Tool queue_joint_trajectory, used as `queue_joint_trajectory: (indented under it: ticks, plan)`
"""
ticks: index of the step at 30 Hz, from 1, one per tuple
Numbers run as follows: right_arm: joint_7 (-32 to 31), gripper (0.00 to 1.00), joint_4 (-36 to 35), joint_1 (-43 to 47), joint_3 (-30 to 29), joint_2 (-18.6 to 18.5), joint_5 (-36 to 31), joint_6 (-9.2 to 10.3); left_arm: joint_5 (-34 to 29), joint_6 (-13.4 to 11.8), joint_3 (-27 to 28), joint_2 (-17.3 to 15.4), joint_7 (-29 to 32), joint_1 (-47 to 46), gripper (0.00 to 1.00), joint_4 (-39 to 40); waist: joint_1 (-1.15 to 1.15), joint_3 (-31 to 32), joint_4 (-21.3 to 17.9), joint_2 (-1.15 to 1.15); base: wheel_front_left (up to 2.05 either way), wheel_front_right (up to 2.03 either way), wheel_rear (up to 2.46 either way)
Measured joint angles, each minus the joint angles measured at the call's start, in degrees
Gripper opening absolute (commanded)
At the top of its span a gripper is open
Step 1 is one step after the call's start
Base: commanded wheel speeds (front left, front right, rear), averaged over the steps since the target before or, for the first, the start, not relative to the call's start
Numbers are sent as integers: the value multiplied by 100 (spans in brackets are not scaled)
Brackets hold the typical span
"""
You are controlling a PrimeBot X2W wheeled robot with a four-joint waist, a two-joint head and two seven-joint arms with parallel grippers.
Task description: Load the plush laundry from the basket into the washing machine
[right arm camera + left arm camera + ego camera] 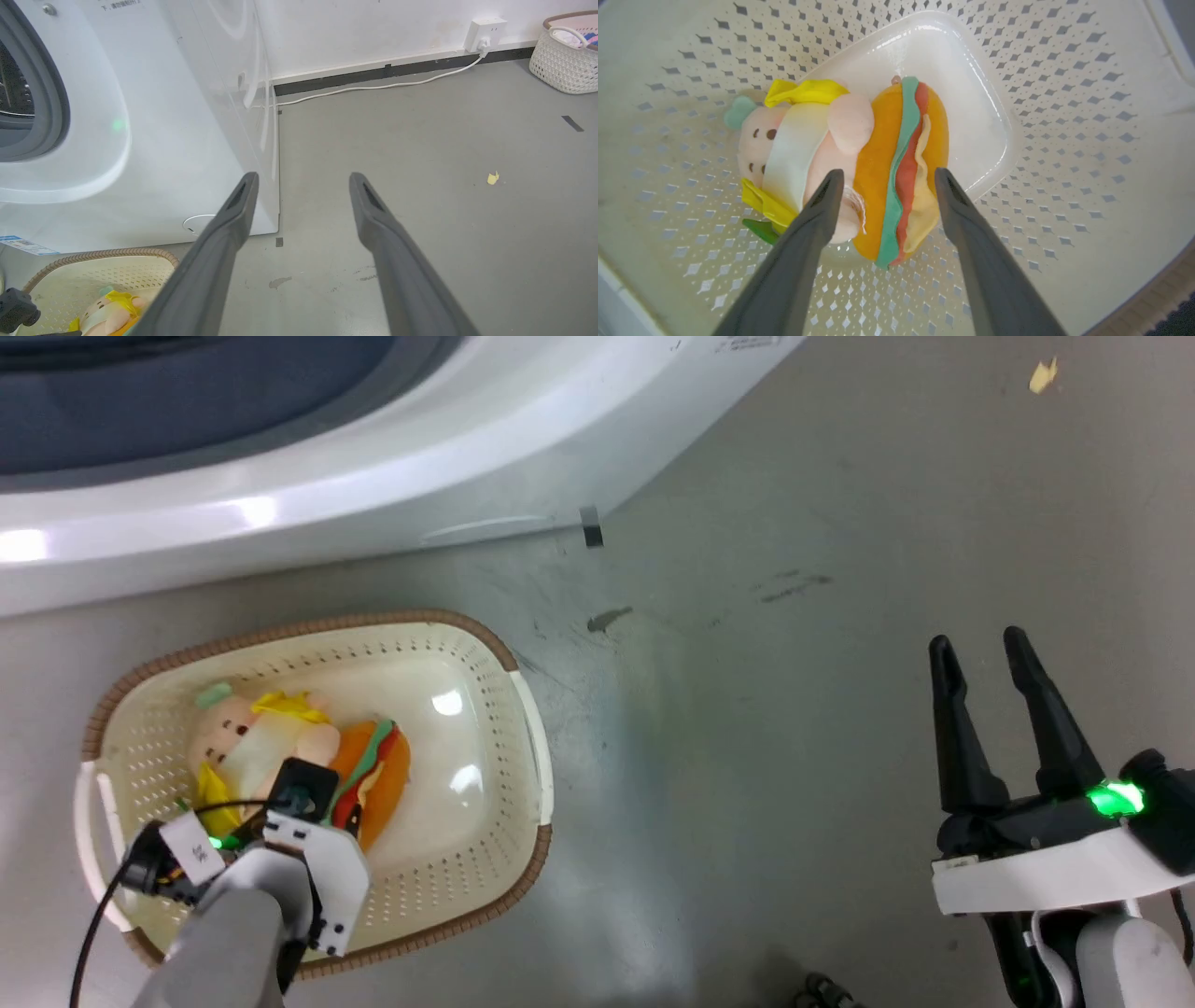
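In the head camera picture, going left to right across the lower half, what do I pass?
basket's left handle → doll → burger plush → basket's right handle → grey floor → right gripper

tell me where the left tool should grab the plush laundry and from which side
Grip the plush laundry across its burger part, coming straight down from above. The burger stands on edge with its layers facing up, narrow enough for the open left tool astride it, and the basket walls likely hinder sideways approaches.
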State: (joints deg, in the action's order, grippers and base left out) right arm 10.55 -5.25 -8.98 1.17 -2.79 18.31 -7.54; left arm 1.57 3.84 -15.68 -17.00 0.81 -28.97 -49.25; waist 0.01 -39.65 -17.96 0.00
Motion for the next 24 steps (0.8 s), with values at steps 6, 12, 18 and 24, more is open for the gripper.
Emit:
queue_joint_trajectory:
  ticks: [6, 12, 18, 24]
  plan:
    - [68, 100, -58, -82, -25, 0, 111, 0, -41, 46, -196, -127, 87, -390, 100, -348, 0, -311, -87, 0, 0, 0, 0]
    - [126, 100, -97, -129, -26, 0, 235, 0, -45, 46, -383, -237, 170, -688, 100, -713, 0, -617, -179, 0, 0, 0, 0]
    - [223, 100, -127, -213, -24, -1, 355, 0, -90, 46, -587, -354, 109, -990, 100, -1020, 0, -929, -276, 0, 0, 0, 0]
    - [279, 100, -129, -346, 34, 0, 488, 0, -85, 130, -786, -426, 30, -1212, 0, -1376, -1, -1170, -425, 0, 0, 0, 0]
